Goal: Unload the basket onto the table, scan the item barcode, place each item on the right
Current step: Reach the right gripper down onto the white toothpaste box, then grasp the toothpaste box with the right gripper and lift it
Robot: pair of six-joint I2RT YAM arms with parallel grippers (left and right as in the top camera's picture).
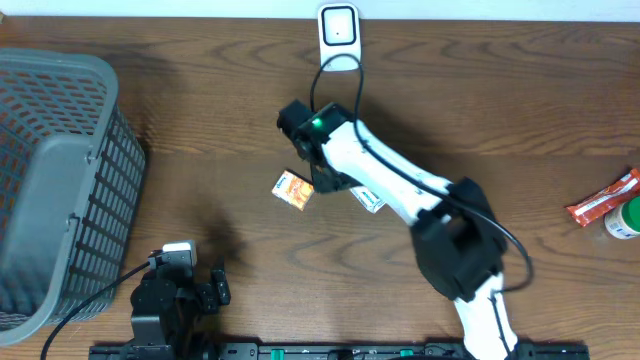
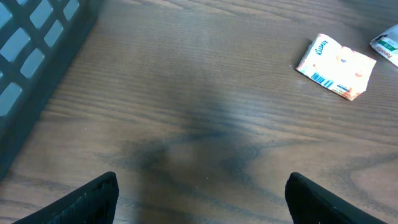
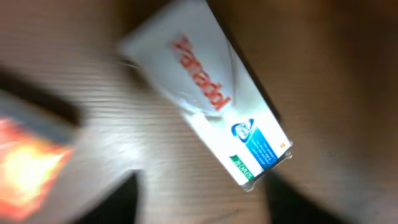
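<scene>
Right wrist view | right jaws parted, white box (image 3: 205,93) loose on desk (image 3: 62,62) | left jaws wide apart, empty

Wood table (image 1: 200,100) with a basket (image 1: 105,190), a tissue pack (image 1: 293,189) and two strays.
The grey mesh basket fills the left edge, its inside in view, empty. The small orange-and-white tissue pack lies flat and tilted near the middle, well apart from the basket. At the far right a red packet (image 1: 603,199) lies slanted, just beside a green-topped container (image 1: 624,218) that the frame cuts off.
</scene>
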